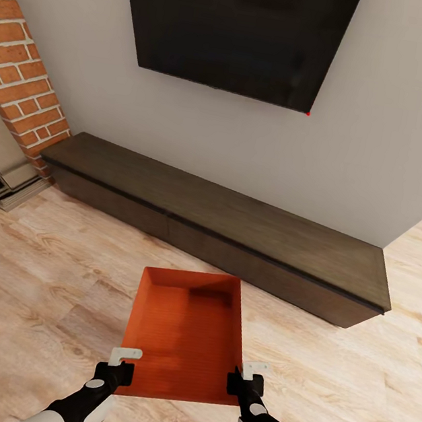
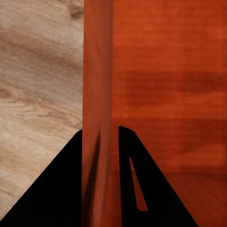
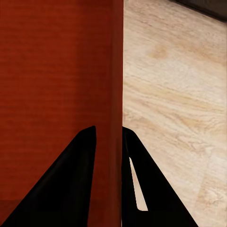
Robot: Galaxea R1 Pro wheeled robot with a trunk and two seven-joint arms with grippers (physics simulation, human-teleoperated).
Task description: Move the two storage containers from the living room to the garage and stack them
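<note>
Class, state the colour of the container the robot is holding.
Orange-red, plain; the storage container shows best in the head view.

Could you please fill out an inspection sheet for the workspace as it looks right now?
Surface: light wood plank floor.
Job's things: one orange-red bin, open top up, held between both arms above the planks.
Clutter: nothing seen.
Grippers: left pincer shut on the bin's left wall; right pincer shut on its right wall, a finger either side of each wall.
Cables: nothing seen.
Surroundings: black TV on a grey wall, long dark low cabinet below it, brick column at left.
</note>
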